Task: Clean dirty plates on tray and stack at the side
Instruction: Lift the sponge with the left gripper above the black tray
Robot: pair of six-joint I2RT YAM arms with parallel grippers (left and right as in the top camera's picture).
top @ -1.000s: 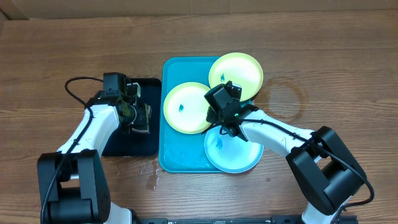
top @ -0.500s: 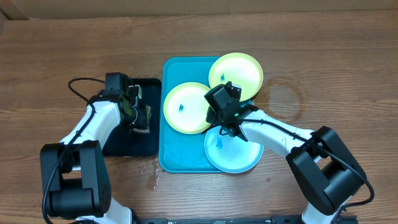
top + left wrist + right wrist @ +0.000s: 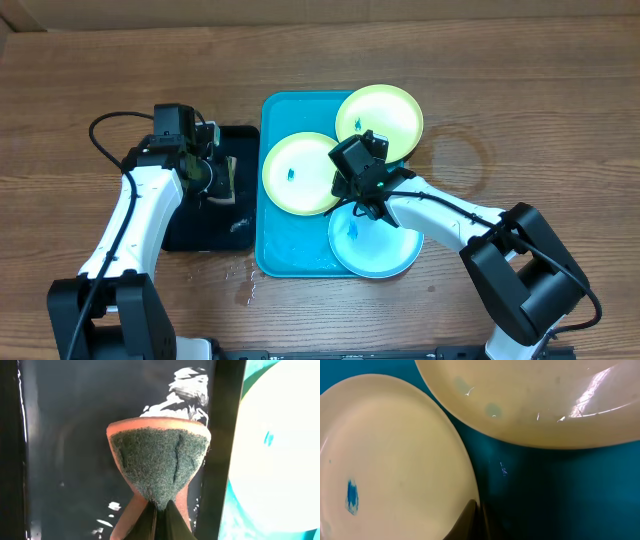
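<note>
Scene: wooden tabletop (image 3: 520, 100) seen from above, with the turquoise tray (image 3: 285, 255) in the middle and a smaller black tray (image 3: 200, 230) just beside its left edge.
Plates: all three lie on the turquoise tray. The front yellow-green plate (image 3: 300, 172) sits at the left, the rear yellow-green plate (image 3: 385, 115) at the far right corner, and the blue-rimmed plate (image 3: 385, 250) at the near right. Each carries a small blue smudge.
Left end effector (image 3: 218, 180): fingers pinched tight on a sponge (image 3: 160, 465), green scouring face towards the wrist camera, over the wet black tray.
Right end effector (image 3: 352, 188): fingers drawn together on the right rim of the front yellow-green plate, between the three plates.
Change from half a second ago: the left arm has lifted straight up over the black tray, taking the sponge with it, and a white foam patch (image 3: 240, 225) now shows near that tray's right edge.
Unchanged: the right arm and all three plates sit exactly as before.
</note>
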